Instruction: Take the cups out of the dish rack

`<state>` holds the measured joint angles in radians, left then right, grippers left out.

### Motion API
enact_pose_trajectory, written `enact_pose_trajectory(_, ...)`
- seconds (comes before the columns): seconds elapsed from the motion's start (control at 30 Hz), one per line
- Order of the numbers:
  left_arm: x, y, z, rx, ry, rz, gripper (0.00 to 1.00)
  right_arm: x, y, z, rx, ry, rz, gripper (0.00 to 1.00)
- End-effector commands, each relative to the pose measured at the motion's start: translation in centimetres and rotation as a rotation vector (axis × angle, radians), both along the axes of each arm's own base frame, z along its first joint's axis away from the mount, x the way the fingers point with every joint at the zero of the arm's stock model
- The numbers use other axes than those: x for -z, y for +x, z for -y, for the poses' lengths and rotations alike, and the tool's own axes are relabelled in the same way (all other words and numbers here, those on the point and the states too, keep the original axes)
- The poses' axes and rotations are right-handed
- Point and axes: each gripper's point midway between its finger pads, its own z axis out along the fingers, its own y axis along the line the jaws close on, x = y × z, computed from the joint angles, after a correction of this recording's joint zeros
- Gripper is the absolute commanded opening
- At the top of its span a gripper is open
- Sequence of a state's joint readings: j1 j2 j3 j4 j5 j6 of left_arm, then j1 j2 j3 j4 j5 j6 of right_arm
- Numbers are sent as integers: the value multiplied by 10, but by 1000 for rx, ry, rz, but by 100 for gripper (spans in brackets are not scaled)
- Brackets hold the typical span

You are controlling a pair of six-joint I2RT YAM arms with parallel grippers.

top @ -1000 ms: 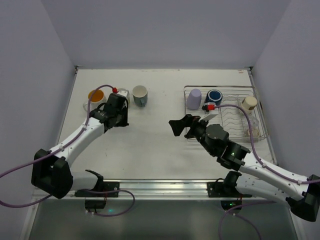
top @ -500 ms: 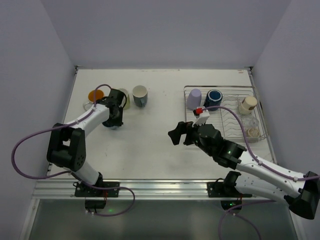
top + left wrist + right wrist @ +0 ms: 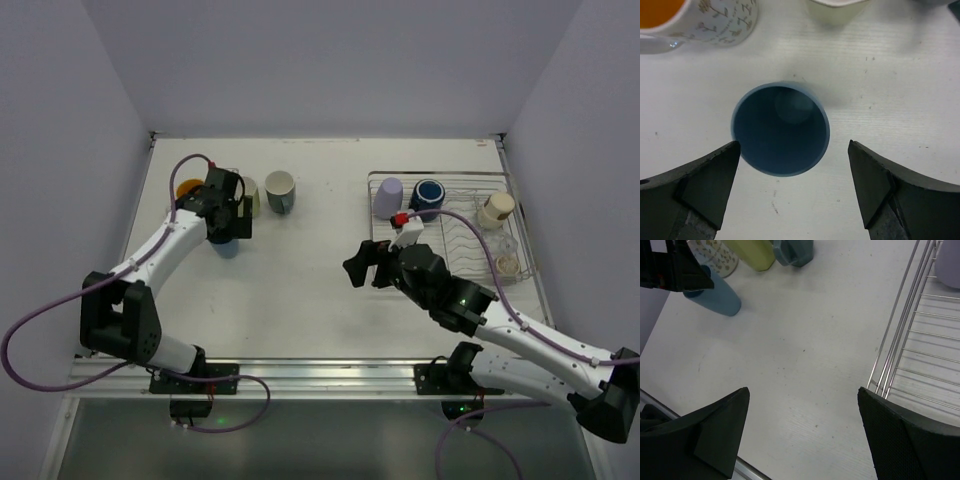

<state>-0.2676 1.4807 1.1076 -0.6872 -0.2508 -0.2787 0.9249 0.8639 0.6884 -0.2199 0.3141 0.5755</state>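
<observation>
Between the left gripper [image 3: 793, 146] fingers [image 3: 705, 185] a blue cup [image 3: 780, 130] is seen from straight above: upright, mouth up, standing on the table [image 3: 900, 90]. Jaws are spread wide, one finger on each side of the cup. The pad on the orange-cup side sits right at the rim; contact cannot be told. The other pad is clearly apart from the cup wall. Nothing is gripped.

Ahead of that hand, two more cups are set on the table: an orange cup [image 3: 715, 17], white outside with a flower print, and a yellow cup [image 3: 837, 6]. Both are near the blue cup but not touching it. A grey cup [image 3: 280, 190] is placed just beside the yellow cup, on the side away from the hand.

Right gripper [image 3: 803, 392]: jaws spread wide, nothing held, hovering over bare table. The rack [image 3: 900, 340] edge is seen just beside this hand, on the side away from the blue cup. Well ahead of the hand, the left gripper and the four cups on the table are in view.

Four cups are seen in the rack, in the part away from the right hand: a lavender cup [image 3: 388, 197], a navy cup [image 3: 429, 193], a cream cup [image 3: 497, 208] and a clear glass cup. Lavender is closest to the hand, cream farthest.
</observation>
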Motion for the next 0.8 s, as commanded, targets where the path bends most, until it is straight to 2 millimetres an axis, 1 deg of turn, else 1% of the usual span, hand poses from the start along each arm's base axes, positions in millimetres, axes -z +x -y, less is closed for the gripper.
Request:
enact_pose_trajectory(0.0,-48,22,1,-21,-36,168,93,-25,6,1,-7,6,30,90)
enact_pose_trajectory(0.1,-53,23,6,0,-60,170,93,-32,12,10,17,-3,38,88)
enact_pose_trajectory(0.13,-59,22,12,14,-90,187,93,-35,17,16,39,-8,47,83)
enact_pose_trajectory(0.17,-64,23,15,24,-108,208,93,-39,20,20,53,-8,54,81)
enact_pose_trajectory(0.2,-70,24,18,34,-122,227,93,-41,28,29,79,-7,52,79)
enact_pose_trajectory(0.23,-84,22,21,43,-145,267,93,-42,33,35,91,-14,57,76)
enact_pose_trajectory(0.27,-95,22,30,71,-186,302,93,-48,38,41,107,-11,65,67)
enact_pose_trajectory(0.3,-104,20,37,93,-216,329,93,-48,50,55,154,-16,64,63)
enact_pose_trajectory(0.33,-123,16,49,138,-282,390,93,-44,58,61,176,-40,55,60)
enact_pose_trajectory(0.37,-134,12,56,169,-321,428,93,-46,64,66,194,-46,52,55)
enact_pose_trajectory(0.4,-142,6,68,218,-367,458,93,-45,74,76,227,-54,45,54)
enact_pose_trajectory(0.43,-164,-8,79,279,-434,521,93,-43,80,80,240,-69,40,53)
enact_pose_trajectory(0.47,-167,-13,85,308,-467,562,93,-39,91,81,254,-89,18,53)
enact_pose_trajectory(0.5,-172,-20,90,340,-495,590,93,-35,100,87,279,-103,5,52)
enact_pose_trajectory(0.53,-179,-34,95,384,-542,637,93,-41,109,90,293,-114,13,52)
enact_pose_trajectory(0.57,-182,-42,96,404,-559,659,94,-26,120,90,304,-144,-28,52)
enact_pose_trajectory(0.6,-180,-48,97,425,-572,669,94,-23,129,95,321,-158,-40,55)
enact_pose_trajectory(0.63,-176,-61,99,466,-589,683,94,-28,138,97,336,-160,-35,60)
enact_pose_trajectory(0.67,-174,-68,99,483,-592,692,95,-26,146,98,345,-171,-42,66)
enact_pose_trajectory(0.7,-169,-73,100,498,-597,693,95,-12,157,102,359,-203,-76,74)
enact_pose_trajectory(0.73,-161,-84,99,526,-596,698,95,-8,164,103,363,-214,-86,78)
enact_pose_trajectory(0.77,-158,-88,98,535,-594,704,95,-13,173,101,367,-212,-80,80)
